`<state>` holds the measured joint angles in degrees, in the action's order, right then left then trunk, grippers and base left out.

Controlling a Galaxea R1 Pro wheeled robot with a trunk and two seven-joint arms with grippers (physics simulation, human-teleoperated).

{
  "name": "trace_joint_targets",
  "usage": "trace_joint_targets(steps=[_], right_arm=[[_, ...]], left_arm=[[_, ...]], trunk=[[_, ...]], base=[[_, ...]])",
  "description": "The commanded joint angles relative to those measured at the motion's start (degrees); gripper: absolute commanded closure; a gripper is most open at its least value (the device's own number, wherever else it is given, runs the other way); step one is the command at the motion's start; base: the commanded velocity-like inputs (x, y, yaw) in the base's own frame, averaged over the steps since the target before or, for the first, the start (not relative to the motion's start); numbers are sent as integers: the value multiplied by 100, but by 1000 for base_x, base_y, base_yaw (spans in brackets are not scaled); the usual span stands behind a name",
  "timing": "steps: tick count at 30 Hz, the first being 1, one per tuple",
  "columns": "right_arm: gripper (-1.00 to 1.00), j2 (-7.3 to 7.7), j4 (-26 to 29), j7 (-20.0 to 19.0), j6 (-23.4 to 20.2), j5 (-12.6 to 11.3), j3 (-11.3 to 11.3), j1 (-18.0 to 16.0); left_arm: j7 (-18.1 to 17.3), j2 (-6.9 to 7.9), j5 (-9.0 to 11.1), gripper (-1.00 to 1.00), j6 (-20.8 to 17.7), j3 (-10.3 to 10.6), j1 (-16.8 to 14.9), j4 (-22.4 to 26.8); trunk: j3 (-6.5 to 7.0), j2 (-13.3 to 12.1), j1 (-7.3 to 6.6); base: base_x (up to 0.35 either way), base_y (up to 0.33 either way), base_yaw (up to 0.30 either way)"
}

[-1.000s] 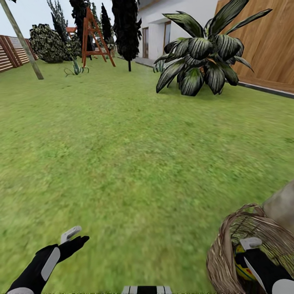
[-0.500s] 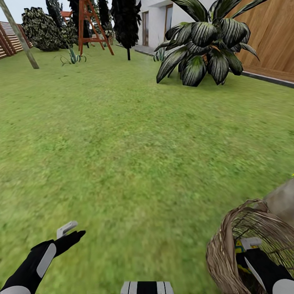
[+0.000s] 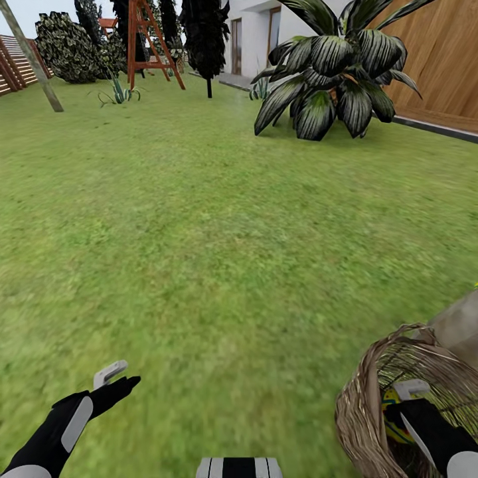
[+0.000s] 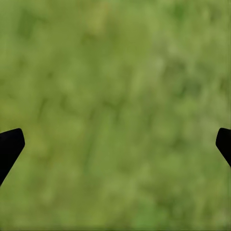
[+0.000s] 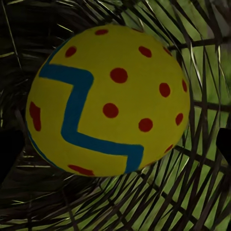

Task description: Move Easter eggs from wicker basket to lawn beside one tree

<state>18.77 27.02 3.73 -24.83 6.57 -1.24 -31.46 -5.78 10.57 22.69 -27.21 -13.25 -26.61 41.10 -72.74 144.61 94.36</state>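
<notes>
— What's in the wicker basket [image 3: 362, 415]?
— A yellow Easter egg [image 5: 108, 98], red dots and blue zigzag, with the right gripper [image 5: 115, 144] down inside, fingers spread either side of it.
— And around?
— Grey trunk [image 3: 458, 328] just behind, open lawn [image 3: 219, 245], broad-leaved plant [image 3: 335, 63] far off. Left gripper [image 4: 115, 142] spread wide over grass.

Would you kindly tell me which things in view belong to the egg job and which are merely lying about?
Part of the job:
- yellow egg with red dots and a blue zigzag
- brown woven wicker basket
- green grass lawn
- right gripper

Just lying about:
- big dark striped-leaf plant
- red wooden ladder frame
</notes>
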Motion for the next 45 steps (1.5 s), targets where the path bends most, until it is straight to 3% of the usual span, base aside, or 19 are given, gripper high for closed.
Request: trace_joint_targets(steps=[1, 6, 36, 45], right_arm=[[-100, -2, 23, -3, -40, 54, -15, 0], [-100, -20, 31, -4, -40, 47, -18, 0], [-100, -13, 478, 5, -81, 63, -34, 0], [-100, 3, 514, 5, -82, 72, -27, 0]], left_arm=[[-19, -3, 16, -100, -39, -16, -2, 4], [-18, -9, 16, -100, -31, -4, -2, 2], [-11, -20, 8, -100, -29, 0, -2, -5], [-11, -29, 7, -100, -21, -2, -2, -5]], trunk=[[-4, 2, -1], [-4, 2, -1], [-669, 42, 76], [-669, 42, 76]], base=[[0, 0, 0], [0, 0, 0], [0, 0, 0], [0, 0, 0]])
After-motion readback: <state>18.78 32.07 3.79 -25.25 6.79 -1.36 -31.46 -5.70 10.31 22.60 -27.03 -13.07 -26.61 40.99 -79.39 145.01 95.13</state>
